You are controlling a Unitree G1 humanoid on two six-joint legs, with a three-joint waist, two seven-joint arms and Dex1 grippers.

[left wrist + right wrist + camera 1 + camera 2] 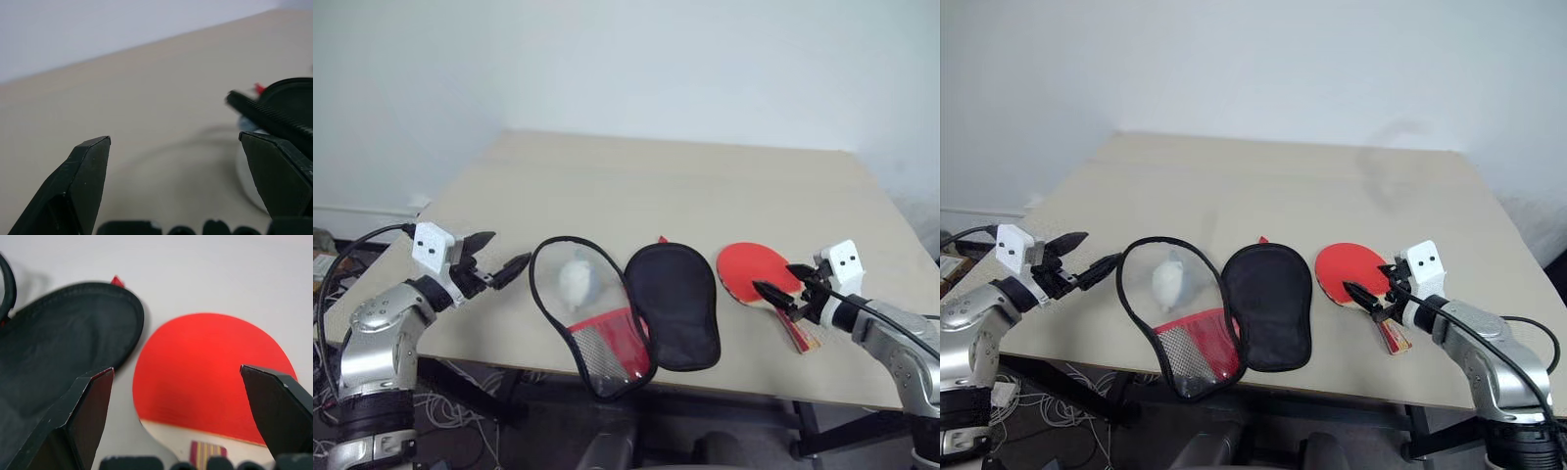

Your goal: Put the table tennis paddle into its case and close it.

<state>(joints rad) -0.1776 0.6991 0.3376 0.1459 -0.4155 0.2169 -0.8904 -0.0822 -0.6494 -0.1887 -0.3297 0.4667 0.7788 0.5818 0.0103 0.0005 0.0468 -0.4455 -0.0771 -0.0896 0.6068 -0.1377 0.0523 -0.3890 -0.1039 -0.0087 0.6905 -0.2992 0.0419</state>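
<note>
The table tennis paddle (752,266) lies flat on the table, red face up, its wooden handle (806,336) pointing toward the front edge. Left of it the case (673,305) lies unzipped and spread open: a black half beside the paddle and a mesh-and-red half (597,343) with a zipper rim. My right gripper (775,277) hovers open just over the paddle's near edge; in the right wrist view the red face (210,377) lies between its fingers (83,416). My left gripper (508,251) stands open left of the case, holding nothing.
A small whitish plastic wad (576,280) lies inside the case's mesh half. The beige table (656,186) stretches back to a white wall. The case's mesh half hangs slightly over the table's front edge. Cables lie on the floor at the left.
</note>
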